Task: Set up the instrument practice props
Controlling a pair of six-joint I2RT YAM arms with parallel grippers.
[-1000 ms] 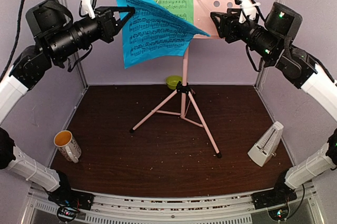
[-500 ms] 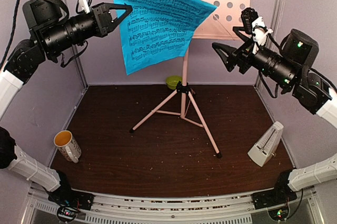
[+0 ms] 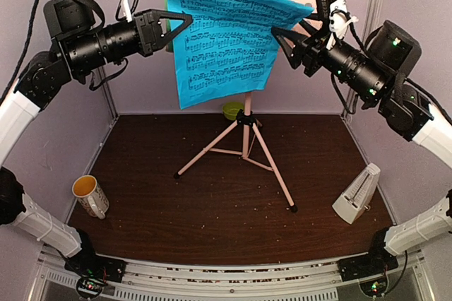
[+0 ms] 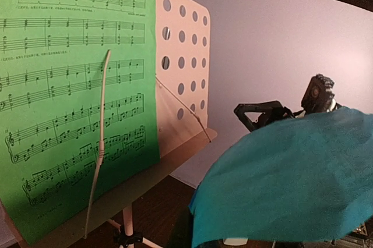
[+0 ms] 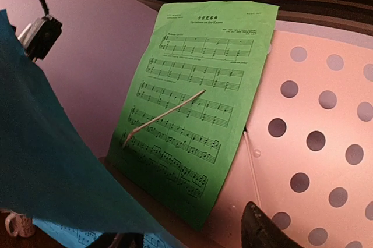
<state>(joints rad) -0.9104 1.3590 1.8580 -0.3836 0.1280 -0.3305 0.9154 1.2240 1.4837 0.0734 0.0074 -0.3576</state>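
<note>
The blue music sheet (image 3: 226,39) hangs in the air in front of the pink music stand (image 3: 247,128). My left gripper (image 3: 182,20) is shut on its left edge; in the left wrist view the sheet (image 4: 291,178) hides my fingers. My right gripper (image 3: 286,34) is open beside the sheet's upper right corner, jaws apart, both fingers (image 5: 262,230) showing. The green music sheet (image 5: 198,96) rests on the left half of the perforated desk (image 5: 315,143) under a wire holder. The pale metronome (image 3: 357,195) stands on the table at the right.
A white mug (image 3: 90,195) with an orange inside sits at the table's left edge. A lime-green bowl (image 3: 233,110) lies behind the stand's tripod legs (image 3: 272,167). Purple walls close off the back and both sides.
My left gripper carried the blue sheet rightwards, in front of the stand. My right gripper let go of the sheet's corner, dropped away, then rose back to the sheet's right edge.
</note>
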